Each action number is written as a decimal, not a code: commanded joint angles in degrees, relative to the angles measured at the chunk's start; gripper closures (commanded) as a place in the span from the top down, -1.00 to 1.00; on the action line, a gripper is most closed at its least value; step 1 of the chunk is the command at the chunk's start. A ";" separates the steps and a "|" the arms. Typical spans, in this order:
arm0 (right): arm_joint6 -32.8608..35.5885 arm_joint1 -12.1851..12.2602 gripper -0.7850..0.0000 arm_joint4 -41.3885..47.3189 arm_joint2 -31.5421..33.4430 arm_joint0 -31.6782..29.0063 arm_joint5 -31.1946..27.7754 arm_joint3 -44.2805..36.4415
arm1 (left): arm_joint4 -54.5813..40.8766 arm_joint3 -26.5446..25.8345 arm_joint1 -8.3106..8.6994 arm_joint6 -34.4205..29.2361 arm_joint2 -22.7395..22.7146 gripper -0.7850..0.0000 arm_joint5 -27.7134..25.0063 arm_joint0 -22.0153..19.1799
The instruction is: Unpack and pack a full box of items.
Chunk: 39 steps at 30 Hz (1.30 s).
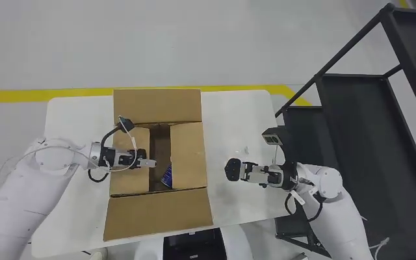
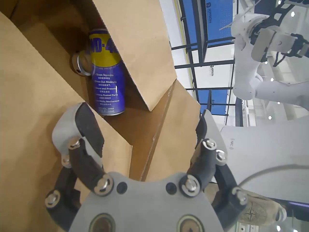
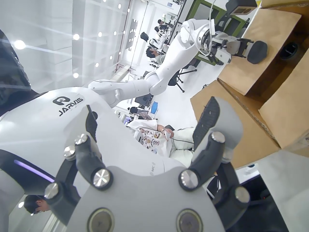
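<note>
**Ana:** Where was the left gripper (image 1: 148,161)?

**Ben:** It hung over the box (image 1: 130,185), at the inner edge of the left flap (image 2: 36,97). Its fingers were spread wide and held nothing.

**Ana:** And the spray can (image 2: 106,73)?

**Ben:** It lay on its side on the box floor, below and beyond the fingertips and apart from them. It was partly tucked under the right flap (image 1: 188,156). A round metal item (image 2: 79,63) sat just beside the can's upper part, deeper in the box.

**Ana:** How much room was there to get in?

**Ben:** Not much. The left and right flaps both leaned over the opening and left a narrow slot between their edges. The can showed through that slot. The right flap's corner hung over the can, and the left flap's edge ran close by one finger of the left gripper.

**Ana:** What about the other two flaps?

**Ben:** The far flap (image 1: 156,105) and the near flap (image 1: 159,213) were folded outward and lay flat, off the opening.

**Ana:** And the right gripper (image 1: 229,169)?

**Ben:** It was released as well, fingers apart and empty. It hovered above bare table (image 1: 240,123) to the right of the box, well apart from the can. A black metal frame (image 1: 351,130) stood beside that end of the table.
</note>
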 commanded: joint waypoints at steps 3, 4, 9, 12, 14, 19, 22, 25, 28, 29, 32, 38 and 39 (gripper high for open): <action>0.20 0.21 1.00 0.59 0.07 -0.34 -0.38 -0.40 | -2.49 -0.54 0.06 -0.04 -1.05 1.00 -1.69 -0.14; 0.30 0.26 1.00 0.69 0.01 -0.37 -0.43 -0.57 | -4.46 -1.01 0.17 -0.41 -1.69 1.00 -2.39 0.21; 1.30 0.51 1.00 1.34 -0.75 -0.41 -0.22 -1.22 | -15.09 -3.49 1.39 -1.98 -7.49 1.00 -5.32 3.14; 2.07 0.70 1.00 -0.54 -1.89 -0.20 0.93 -0.64 | -19.45 -4.69 2.42 -1.71 -11.53 1.00 -5.60 5.87; 3.29 0.91 1.00 -3.52 -3.01 -0.04 2.28 -0.34 | -22.06 -4.98 3.08 -1.41 -14.24 1.00 -5.90 7.83; 7.19 1.48 1.00 -6.80 -4.77 -0.47 4.64 0.55 | -27.79 -4.59 4.56 -1.01 -20.99 1.00 -6.30 12.88; 9.85 1.86 1.00 -6.18 -5.03 -0.98 5.70 1.55 | -29.40 -4.81 5.33 -0.98 -24.52 1.00 -6.34 15.82; 8.57 2.11 1.00 -7.32 -4.50 -1.03 5.66 3.74 | -30.54 -5.07 5.89 -0.65 -27.35 1.00 -6.67 18.42; 8.39 2.40 1.00 -7.45 -4.06 -0.71 6.20 5.86 | -30.74 -5.15 5.93 -0.56 -27.62 1.00 -6.76 18.70; 8.85 2.55 1.00 -7.59 -3.69 -0.45 6.85 6.61 | -30.74 -5.15 5.93 -0.56 -27.62 1.00 -6.76 18.70; 8.54 3.01 1.00 -11.27 -3.09 0.10 8.89 8.48 | -30.74 -5.15 5.93 -0.56 -27.62 1.00 -6.76 18.70; 6.74 3.30 1.00 -16.67 -6.37 1.31 11.89 11.29 | -30.74 -5.15 5.93 -0.56 -27.62 1.00 -6.76 18.70; 6.37 3.26 1.00 -17.18 -7.49 1.47 12.22 11.76 | -30.74 -5.15 5.93 -0.56 -27.62 1.00 -6.76 18.70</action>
